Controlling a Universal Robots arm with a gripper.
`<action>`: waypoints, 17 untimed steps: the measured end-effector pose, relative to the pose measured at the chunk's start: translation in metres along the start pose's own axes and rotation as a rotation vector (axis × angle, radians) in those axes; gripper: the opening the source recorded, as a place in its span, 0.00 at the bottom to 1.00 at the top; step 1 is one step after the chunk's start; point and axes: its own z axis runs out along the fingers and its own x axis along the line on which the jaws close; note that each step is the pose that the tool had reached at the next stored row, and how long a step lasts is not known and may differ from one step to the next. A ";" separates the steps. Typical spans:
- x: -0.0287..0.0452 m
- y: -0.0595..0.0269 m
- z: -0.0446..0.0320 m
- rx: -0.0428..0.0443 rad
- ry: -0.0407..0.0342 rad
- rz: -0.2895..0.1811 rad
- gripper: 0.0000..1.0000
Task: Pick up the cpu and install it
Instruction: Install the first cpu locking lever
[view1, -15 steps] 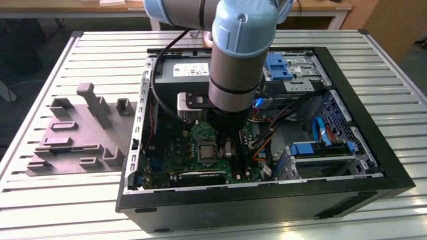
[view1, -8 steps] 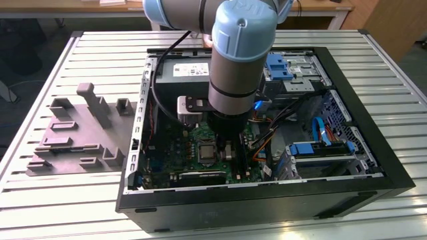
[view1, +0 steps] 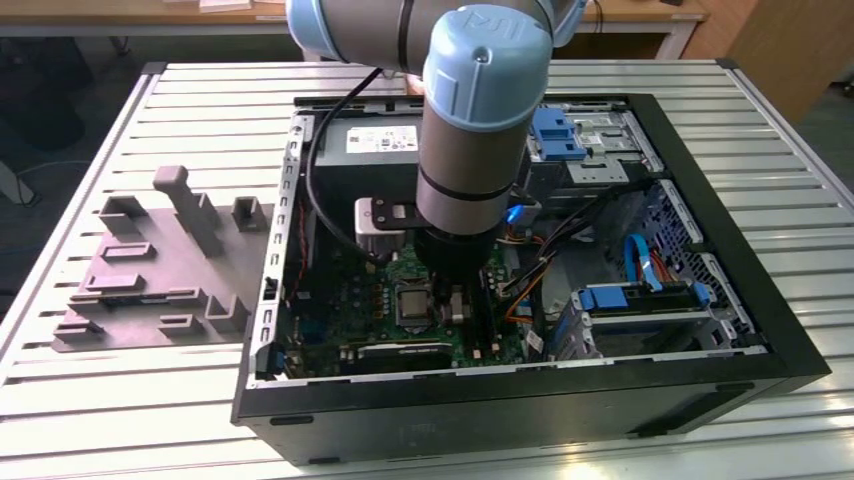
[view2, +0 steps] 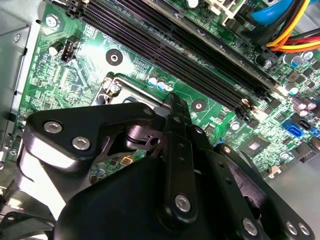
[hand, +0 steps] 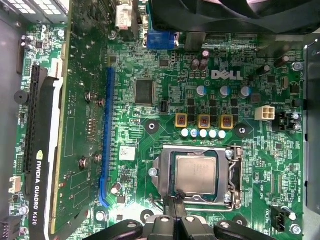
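The cpu (hand: 196, 172), a small silvery-grey square, lies flat inside the metal-framed socket (hand: 231, 175) on the green motherboard in the first wrist view. My gripper (hand: 175, 200) is shut, its fingertips pressed together with nothing between them, right at the cpu's edge by the socket frame. In the second wrist view the gripper (view2: 172, 98) reaches down onto the socket frame (view2: 112, 84) and its black body hides the cpu. In the exterior view the arm stands over the open computer case, with the gripper (view1: 451, 305) low beside the socket (view1: 410, 303).
A grey-purple tray (view1: 147, 270) with raised blocks lies on the slatted table at the exterior view's left. Inside the case are a grey power-supply box (view1: 380, 140), blue drive brackets (view1: 641, 295), loose cables (view1: 534, 270), memory slots (view2: 175, 45) and a graphics card (hand: 37, 150).
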 end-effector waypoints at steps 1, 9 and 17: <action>0.0000 0.0000 0.0001 0.0001 -0.0001 -0.001 0.11; 0.0000 -0.0014 0.0005 0.0004 0.0001 -0.009 0.11; 0.0000 -0.0021 0.0013 0.0006 0.0003 -0.012 0.11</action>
